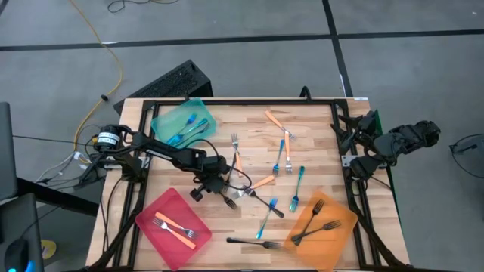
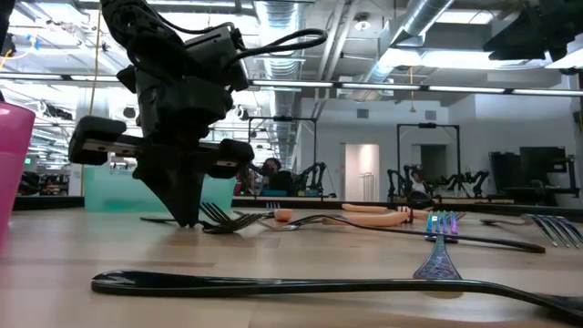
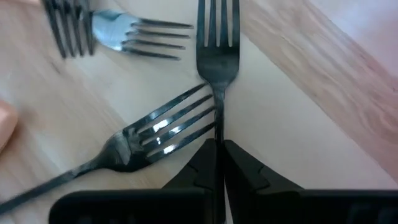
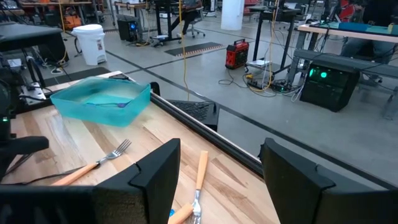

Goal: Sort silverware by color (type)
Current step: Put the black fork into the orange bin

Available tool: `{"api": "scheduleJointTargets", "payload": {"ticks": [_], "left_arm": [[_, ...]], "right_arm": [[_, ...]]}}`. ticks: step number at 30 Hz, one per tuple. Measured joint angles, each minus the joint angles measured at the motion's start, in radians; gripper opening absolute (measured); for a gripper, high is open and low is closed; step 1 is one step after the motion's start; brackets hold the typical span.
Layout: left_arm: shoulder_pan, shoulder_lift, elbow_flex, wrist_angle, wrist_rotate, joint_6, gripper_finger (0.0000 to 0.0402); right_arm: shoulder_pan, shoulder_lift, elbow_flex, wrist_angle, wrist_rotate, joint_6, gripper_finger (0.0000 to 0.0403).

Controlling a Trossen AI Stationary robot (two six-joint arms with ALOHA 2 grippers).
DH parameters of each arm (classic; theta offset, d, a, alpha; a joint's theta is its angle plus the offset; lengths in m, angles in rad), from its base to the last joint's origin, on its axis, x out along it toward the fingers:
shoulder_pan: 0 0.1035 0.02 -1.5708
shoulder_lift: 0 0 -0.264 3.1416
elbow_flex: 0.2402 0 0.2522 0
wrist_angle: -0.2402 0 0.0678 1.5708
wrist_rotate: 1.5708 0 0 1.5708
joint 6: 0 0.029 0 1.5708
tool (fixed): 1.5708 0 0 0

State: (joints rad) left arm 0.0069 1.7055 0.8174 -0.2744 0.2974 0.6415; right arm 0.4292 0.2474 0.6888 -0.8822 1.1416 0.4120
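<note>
My left gripper is down at the table's middle, shut on a black fork whose tines point away from the fingers. In the low view the gripper has its tips at the tabletop. A second black fork lies slantwise with its tines reaching the first fork's stem. A metal-tined fork and another dark fork head lie beyond. My right gripper waits open off the table's right edge. My left gripper pinches the black fork's thin stem, just behind its head, between its two fingers. The fingers slant steeply down from the table's left side. The fork lies flat on the wood with its head ahead of the fingertips.
A teal tray at the far left holds blue forks. A red tray at the near left holds two orange forks. An orange tray at the near right holds black forks. Several loose forks lie over the table's middle.
</note>
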Motion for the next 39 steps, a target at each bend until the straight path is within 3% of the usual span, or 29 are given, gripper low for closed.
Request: {"api": "scheduleJointTargets", "payload": {"ticks": [10,23,33,39], "left_arm": [[-0.028,0.003,0.049,-0.026,-0.120,-0.235,0.0000],[-0.028,0.003,0.139,-0.134,-0.125,-0.325,0.0000],[-0.074,0.001,0.319,-0.305,-0.095,-0.421,0.0000],[-0.113,0.001,0.420,-0.303,-0.108,-0.562,0.0000]], "right_arm": [[0.000,0.000,0.000,0.000,0.000,0.000,0.0242],[0.000,0.000,0.000,0.000,0.000,0.000,0.0242],[0.000,0.000,0.000,0.000,0.000,0.000,0.0242],[0.000,0.000,0.000,0.000,0.000,0.000,0.0242]]}}
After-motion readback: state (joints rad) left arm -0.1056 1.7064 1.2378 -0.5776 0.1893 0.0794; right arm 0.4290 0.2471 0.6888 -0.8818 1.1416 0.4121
